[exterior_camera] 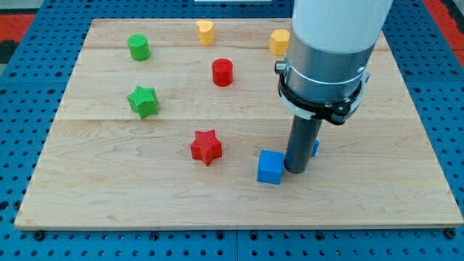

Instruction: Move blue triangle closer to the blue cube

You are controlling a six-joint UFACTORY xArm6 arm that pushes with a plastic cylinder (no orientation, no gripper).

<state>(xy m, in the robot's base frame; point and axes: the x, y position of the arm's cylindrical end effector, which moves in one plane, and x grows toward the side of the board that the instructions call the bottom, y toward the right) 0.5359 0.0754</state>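
The blue cube (270, 167) sits on the wooden board toward the view's bottom, right of centre. My tip (296, 170) rests on the board just to the cube's right, almost touching it. The blue triangle (315, 148) is mostly hidden behind the rod; only a small blue sliver shows at the rod's right side. The rod stands between the cube and the triangle.
A red star (206, 147) lies left of the cube. A red cylinder (222, 72), a green star (143, 101) and a green cylinder (138, 47) sit farther up and left. A yellow heart (205, 32) and a yellow block (280, 41) are near the top edge.
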